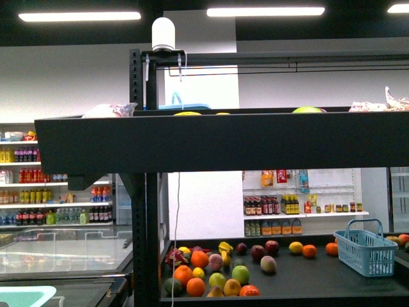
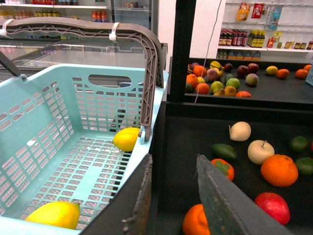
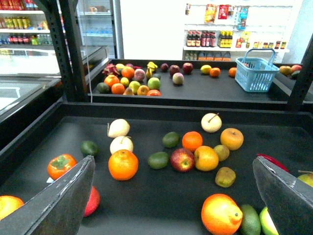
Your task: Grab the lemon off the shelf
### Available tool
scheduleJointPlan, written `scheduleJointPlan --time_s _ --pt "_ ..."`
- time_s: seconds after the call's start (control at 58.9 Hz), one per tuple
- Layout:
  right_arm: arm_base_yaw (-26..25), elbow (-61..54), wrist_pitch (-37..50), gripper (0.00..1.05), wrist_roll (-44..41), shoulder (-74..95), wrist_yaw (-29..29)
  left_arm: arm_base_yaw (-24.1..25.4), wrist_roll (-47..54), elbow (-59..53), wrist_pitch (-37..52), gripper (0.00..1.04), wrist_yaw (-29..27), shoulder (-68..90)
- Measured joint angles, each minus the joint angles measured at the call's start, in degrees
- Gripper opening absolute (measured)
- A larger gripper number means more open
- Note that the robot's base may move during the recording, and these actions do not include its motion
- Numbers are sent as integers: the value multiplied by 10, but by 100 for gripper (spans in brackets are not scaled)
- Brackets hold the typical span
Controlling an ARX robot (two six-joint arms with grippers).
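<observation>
Two lemons lie inside a light-blue basket: one lemon against its wall by the handle, another lemon in a corner. My left gripper is open and holds nothing. It hangs over the gap between the basket's rim and the black shelf. My right gripper is wide open above the shelf tray, over an apple and an orange. A small yellow fruit sits on the far tray, too small to name. Neither gripper shows in the front view.
The near tray holds mixed fruit: oranges, pale apples, avocados, a persimmon. A blue basket stands on the far tray beside a fruit pile. Black uprights flank the tray; an upper shelf tier spans above.
</observation>
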Motion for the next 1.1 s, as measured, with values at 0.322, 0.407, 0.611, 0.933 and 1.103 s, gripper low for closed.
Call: scheduleJointPlan --time_s 0.322,0.407,0.611,0.933,1.103 --pt "0 0 0 97 0 0 0 0 0 0 0 97 0 0" --pt "0 0 0 97 0 0 0 0 1 0 0 96 0 0" --pt "0 0 0 97 0 0 0 0 1 0 0 97 0 0" --pt "0 0 0 97 0 0 0 0 1 0 0 97 0 0" --pt "0 0 0 97 0 0 0 0 1 0 0 97 0 0"
